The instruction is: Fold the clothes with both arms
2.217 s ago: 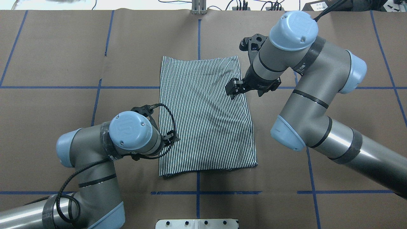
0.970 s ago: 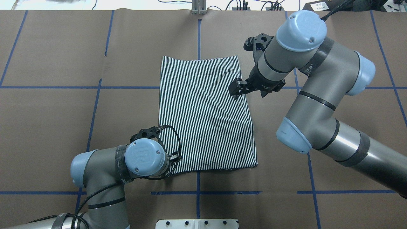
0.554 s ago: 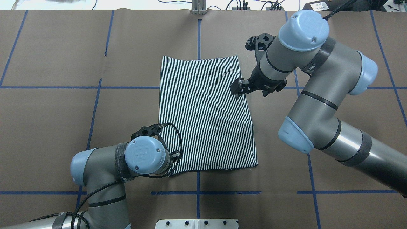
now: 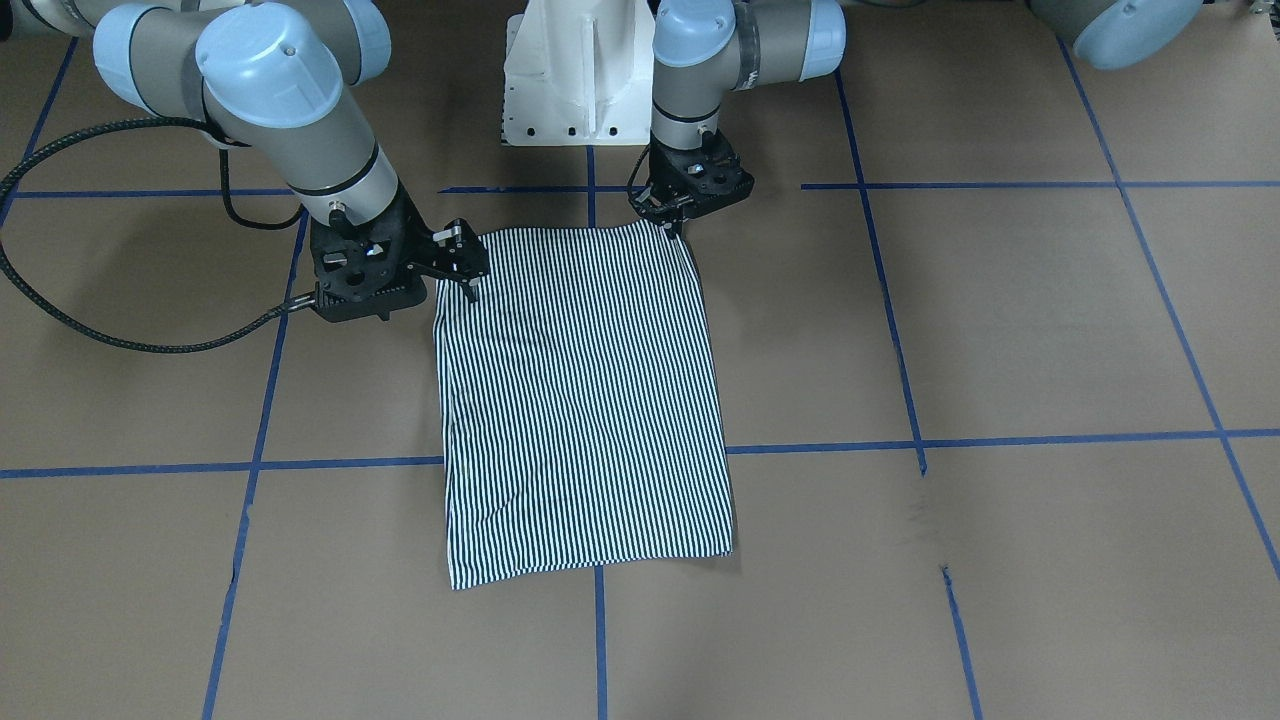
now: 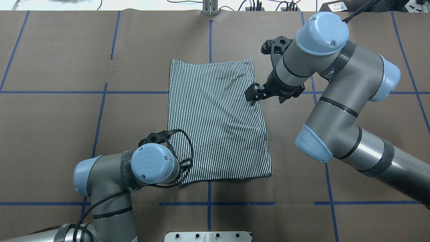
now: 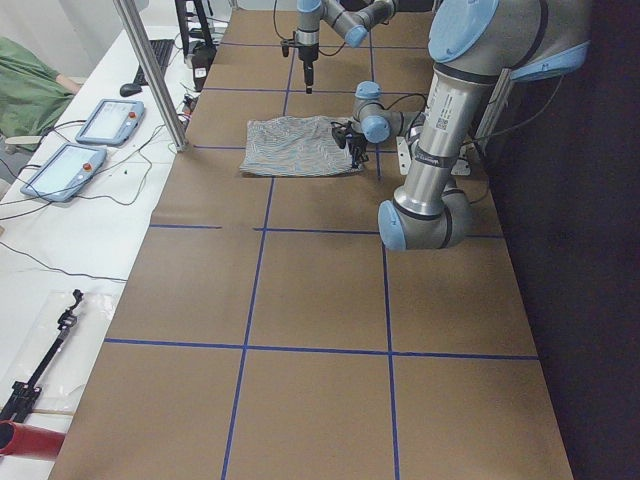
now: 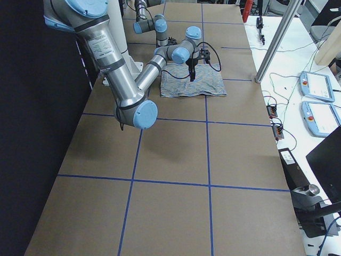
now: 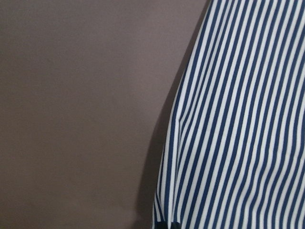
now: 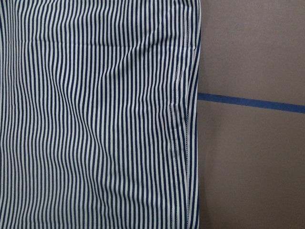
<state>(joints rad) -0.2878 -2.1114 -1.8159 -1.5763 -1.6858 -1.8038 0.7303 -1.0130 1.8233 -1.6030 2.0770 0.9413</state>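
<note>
A striped shirt [image 5: 215,121], folded into a flat rectangle, lies on the brown desk [image 5: 50,134]. The left fingers [image 4: 668,218] are down at one of its corners on the robot's side. The shirt edge beside them stands slightly off the desk, and the left wrist view shows a shadow under it. These fingers are pinching the cloth. The right fingers [image 5: 252,97] are over the opposite long edge, part way along it, with their tips pointing down just inside the hem. The gap between them is hidden, so I cannot tell their state. The body of the shirt spreads between the two sets of fingers. Just outside the right fingers, a blue tape line [image 9: 252,101] runs up to the shirt's hem.
</note>
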